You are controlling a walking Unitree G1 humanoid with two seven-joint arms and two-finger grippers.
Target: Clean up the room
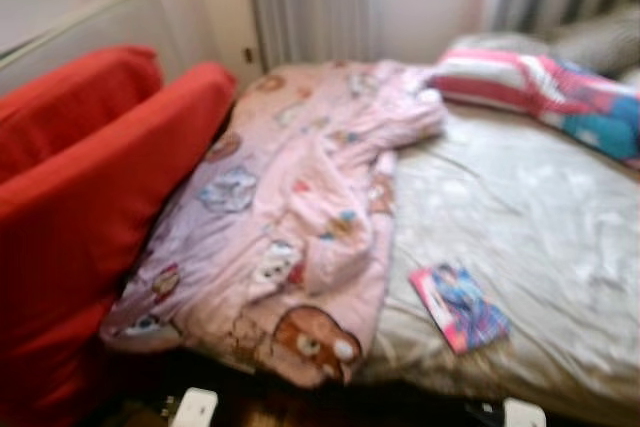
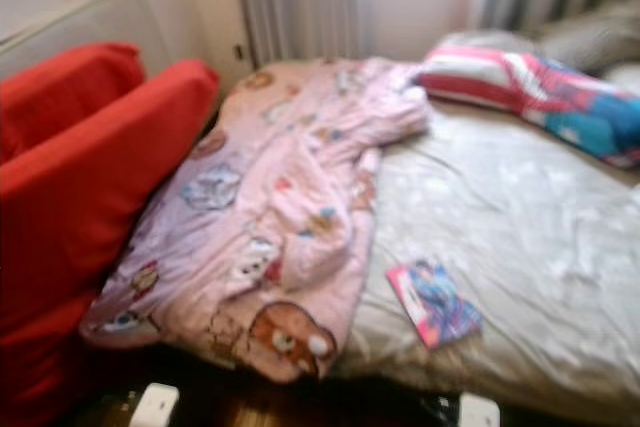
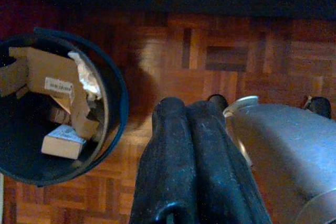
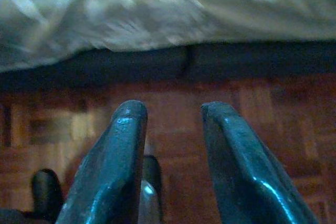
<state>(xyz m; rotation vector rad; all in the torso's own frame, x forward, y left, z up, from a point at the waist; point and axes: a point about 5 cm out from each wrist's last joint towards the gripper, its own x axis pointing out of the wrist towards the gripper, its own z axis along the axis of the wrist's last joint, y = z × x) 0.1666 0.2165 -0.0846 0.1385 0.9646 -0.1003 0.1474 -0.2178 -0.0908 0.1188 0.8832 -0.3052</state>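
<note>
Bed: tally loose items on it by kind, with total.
Blanket: 1
Pillow: 1
Book: 1
Total: 3

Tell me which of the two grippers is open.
The right gripper: its two fingers stand apart with parquet floor showing between them. The left gripper's fingers press together, beside the trash bin.

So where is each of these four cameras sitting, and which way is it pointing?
Left eye, right eye: on the head, looking down at the bed, pink blanket and booklet.
Left wrist: along the shut left gripper at the parquet floor and a bin of cardboard.
Right wrist: along the open right gripper at floor and bed edge.
</note>
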